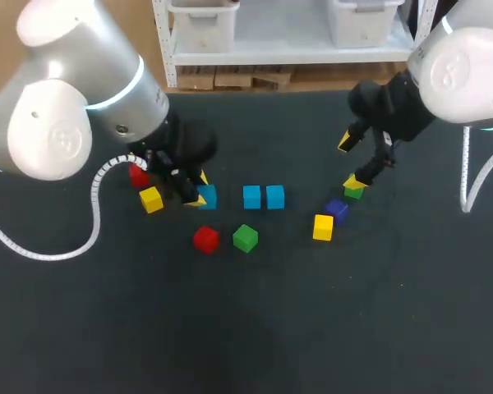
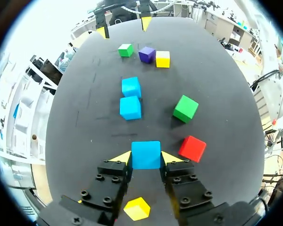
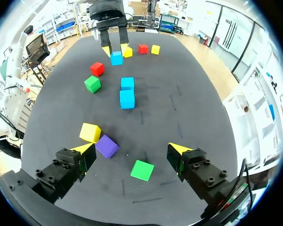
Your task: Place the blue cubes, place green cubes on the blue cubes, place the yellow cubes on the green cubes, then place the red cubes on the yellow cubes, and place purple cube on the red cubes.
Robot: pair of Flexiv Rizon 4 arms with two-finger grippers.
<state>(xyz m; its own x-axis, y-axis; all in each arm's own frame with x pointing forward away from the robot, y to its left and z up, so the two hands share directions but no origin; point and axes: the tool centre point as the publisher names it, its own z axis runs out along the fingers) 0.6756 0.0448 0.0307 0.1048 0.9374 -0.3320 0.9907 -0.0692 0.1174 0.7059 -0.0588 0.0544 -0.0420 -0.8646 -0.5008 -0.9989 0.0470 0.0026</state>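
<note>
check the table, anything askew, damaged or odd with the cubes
Nothing looks damaged or toppled: every cube but the blue one held in the left gripper sits flat on the table, none stacked. The purple cube is turned a little askew to the yellow cube beside it.

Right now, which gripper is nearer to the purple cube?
Right. The purple cube lies beside one finger of the open right gripper; the left gripper is across the table, shut on a blue cube.
</note>
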